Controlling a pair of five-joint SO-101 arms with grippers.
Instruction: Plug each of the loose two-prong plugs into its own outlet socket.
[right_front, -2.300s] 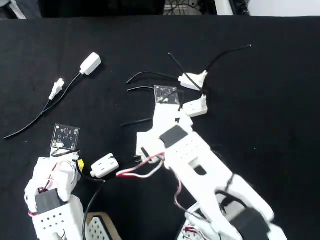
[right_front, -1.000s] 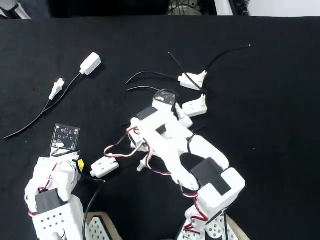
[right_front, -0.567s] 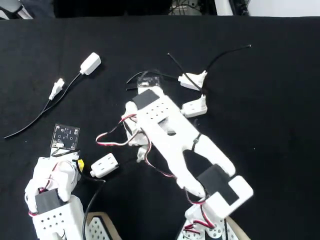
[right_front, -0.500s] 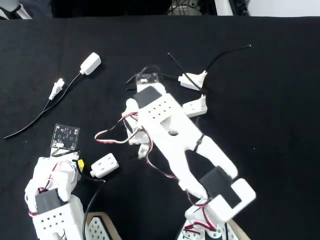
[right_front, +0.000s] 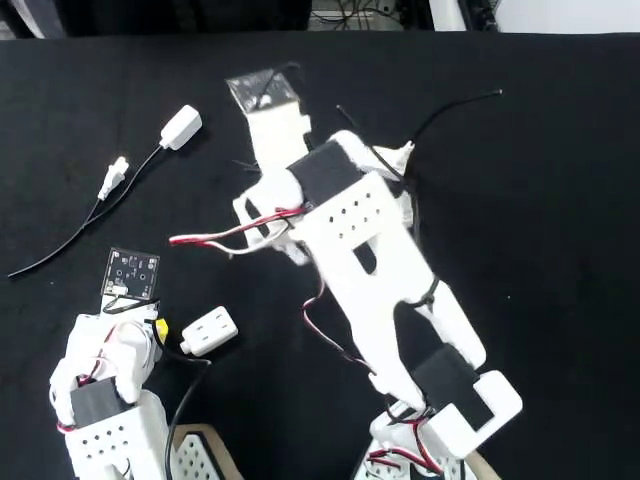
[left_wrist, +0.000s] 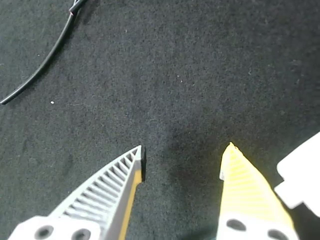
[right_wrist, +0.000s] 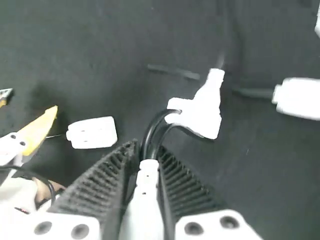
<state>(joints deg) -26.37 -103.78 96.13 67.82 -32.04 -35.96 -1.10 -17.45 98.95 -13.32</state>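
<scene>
Heads up: your right end effector (right_wrist: 146, 148) is clamped shut on a small white plug on a black cord (right_wrist: 148, 176), and it looks held up off the black cloth surface (right_front: 540, 200). Your left end effector (left_wrist: 185, 146) sits wide open with nothing in it. The flat white socket block (left_wrist: 300, 175) lies loose just beside its yellow finger (left_wrist: 245, 185).

That's my main worry. Nothing is pinning that socket, so I'd guess the first push with the plug just skates it across the cloth instead of seating. Second, the cord loops out from between the right fingers toward a white angled plug (right_wrist: 200, 107) lying beyond the tips, so a swing could snag or drag that one. I also can't see the held plug's prongs, so you can't be sure they line up with the slots.

Count, as far as I can tell:
- One socket block for certain.
- At least three plugs: the held one, the angled one, and a small white two-prong plug (right_front: 112, 178) well beyond the left end effector.
- One white oblong block (right_front: 181, 127) on that last plug's cable, which could be a plug or a socket.
</scene>
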